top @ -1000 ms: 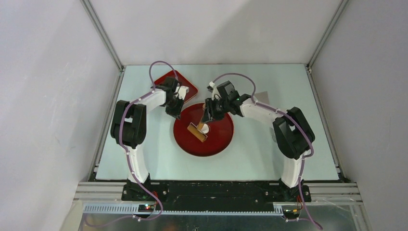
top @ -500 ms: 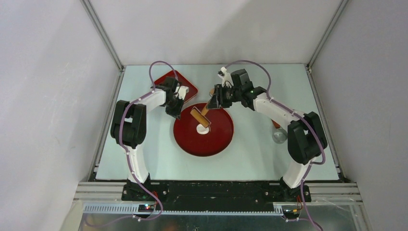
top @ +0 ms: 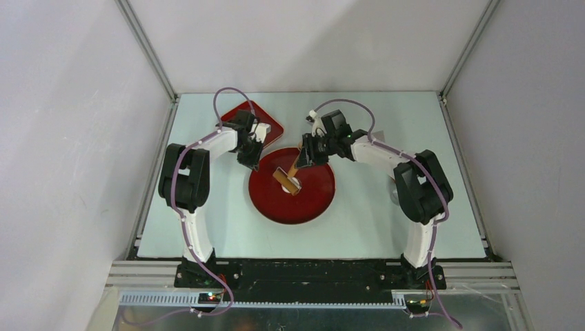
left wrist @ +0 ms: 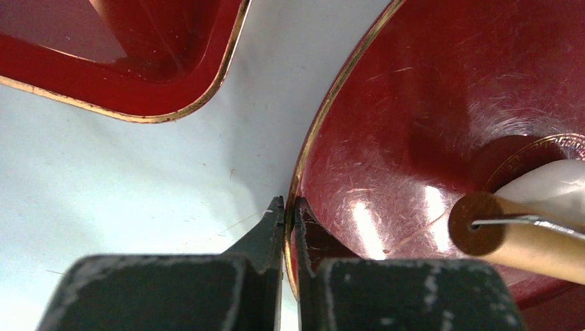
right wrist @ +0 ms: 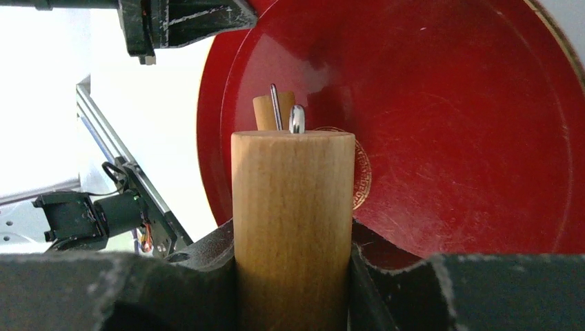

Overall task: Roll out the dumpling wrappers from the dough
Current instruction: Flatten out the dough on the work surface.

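Pinching round plate (left wrist: 312, 134) rim, left fingers (left wrist: 265, 238) closed; right fingers (right wrist: 393, 276) clamp roller handle (right wrist: 293, 227), roller (top: 286, 181) on dough (left wrist: 545, 186) mid-plate.

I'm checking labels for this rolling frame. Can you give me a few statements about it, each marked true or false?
1. The left gripper pinches the rim of the round red plate. True.
2. The right gripper is empty. False: it is shut on the roller's wooden handle.
3. The roller rests on white dough on the round red plate. True.
4. The square red tray sits on the round plate. False: it lies on the table beside it, with a gap between them.
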`<state>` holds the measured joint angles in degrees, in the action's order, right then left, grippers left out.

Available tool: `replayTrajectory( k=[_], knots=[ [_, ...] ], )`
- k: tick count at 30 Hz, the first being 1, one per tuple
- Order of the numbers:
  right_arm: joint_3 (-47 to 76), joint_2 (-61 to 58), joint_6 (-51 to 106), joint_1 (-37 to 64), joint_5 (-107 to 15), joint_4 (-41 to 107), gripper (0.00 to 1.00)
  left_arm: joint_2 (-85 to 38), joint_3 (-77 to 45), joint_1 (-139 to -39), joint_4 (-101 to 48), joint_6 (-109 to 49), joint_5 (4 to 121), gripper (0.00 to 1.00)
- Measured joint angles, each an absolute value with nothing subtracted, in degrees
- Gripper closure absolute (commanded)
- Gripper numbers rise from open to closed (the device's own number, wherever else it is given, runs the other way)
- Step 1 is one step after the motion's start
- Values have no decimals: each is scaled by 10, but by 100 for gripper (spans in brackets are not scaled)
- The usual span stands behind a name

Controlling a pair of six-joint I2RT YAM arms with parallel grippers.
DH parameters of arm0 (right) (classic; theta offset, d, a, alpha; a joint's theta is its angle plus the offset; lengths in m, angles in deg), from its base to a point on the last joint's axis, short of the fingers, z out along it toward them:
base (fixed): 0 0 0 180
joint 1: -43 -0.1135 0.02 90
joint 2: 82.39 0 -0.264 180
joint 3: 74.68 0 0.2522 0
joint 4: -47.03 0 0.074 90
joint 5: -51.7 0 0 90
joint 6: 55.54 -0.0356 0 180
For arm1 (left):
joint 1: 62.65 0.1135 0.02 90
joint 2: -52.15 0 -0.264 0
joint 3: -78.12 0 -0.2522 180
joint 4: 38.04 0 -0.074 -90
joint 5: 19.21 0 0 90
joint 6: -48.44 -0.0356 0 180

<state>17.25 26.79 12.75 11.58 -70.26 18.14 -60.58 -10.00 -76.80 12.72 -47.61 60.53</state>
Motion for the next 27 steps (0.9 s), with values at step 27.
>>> replayTrajectory(
  k=[27],
  knots=[
    [172, 275, 124, 149, -725, 178, 100, -607, -100, -767, 124, -475, 599, 100]
  ],
)
